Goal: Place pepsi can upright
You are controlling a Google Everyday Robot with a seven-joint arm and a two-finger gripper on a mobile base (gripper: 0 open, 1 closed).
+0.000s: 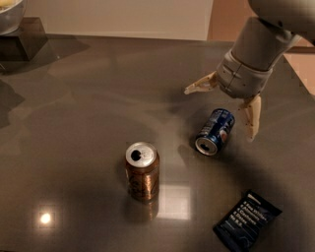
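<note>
The blue pepsi can [215, 131] lies on its side on the dark grey table [88, 98], its open silver end toward the front left. My gripper [220, 110] hovers just above and behind the can, fingers spread wide open. One fingertip [191, 89] points left, beyond the can's far end. The other finger [251, 119] hangs down at the can's right side. The gripper holds nothing.
A brown copper can [142, 171] stands upright at front centre, left of the pepsi can. A flat dark-blue snack packet [247, 220] lies at the front right. A dark block with a bowl [10, 15] on it sits at the back left corner.
</note>
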